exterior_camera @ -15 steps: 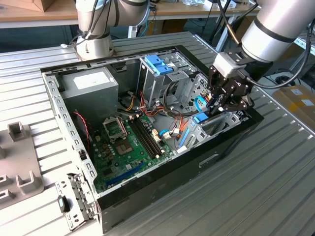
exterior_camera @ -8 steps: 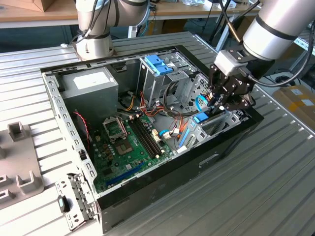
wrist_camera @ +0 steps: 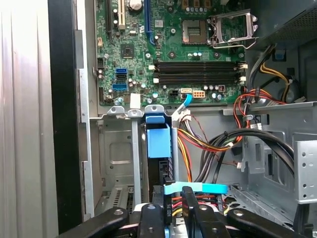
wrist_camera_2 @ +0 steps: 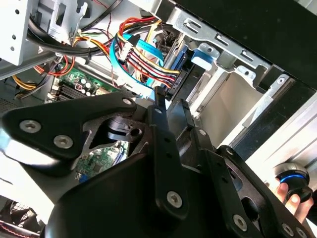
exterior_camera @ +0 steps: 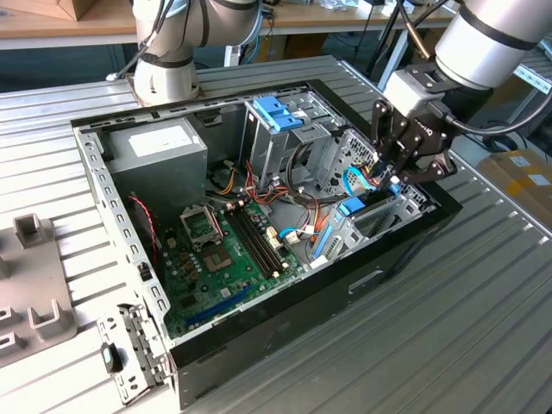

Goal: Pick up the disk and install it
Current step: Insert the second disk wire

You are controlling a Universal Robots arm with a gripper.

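While poised over the open computer case [exterior_camera: 259,216] at about 3 o'clock in the exterior view, reaches down with the black gripper [exterior_camera: 394,177] into the metal drive cage [exterior_camera: 379,216] along the case's front wall. The gripper stands part open; cannot tell from any view whether it has hold of anything.

Find the disk [exterior_camera: 352,207] standing on edge in a slot of that cage, just at 7 o'clock from the gripper in the exterior view, its light-blue carrier end facing the motherboard [exterior_camera: 224,250]. Seen in the first wrist view as a light-blue block [wrist_camera: 158,141] with a dark edge behind it, running back between the cage rails toward the gripper. Crossed just before the gripper by a light-blue flat cable [wrist_camera: 195,188], with a bundle of red, yellow and black wires [wrist_camera: 198,148] beside it.

Elsewhere in the case: grey power supply [exterior_camera: 159,147] at 10 o'clock, a bare blue bracket [exterior_camera: 278,112] atop the upper bay at 12 o'clock, empty memory slots [wrist_camera: 198,72] and an open processor socket [wrist_camera: 195,29] on the green board. All set on a slatted metal table [exterior_camera: 483,328].

In the second wrist view, beyond the case's black wall, a person's hand [wrist_camera_2: 297,203] touching a round black knob with a blue ring [wrist_camera_2: 290,178].
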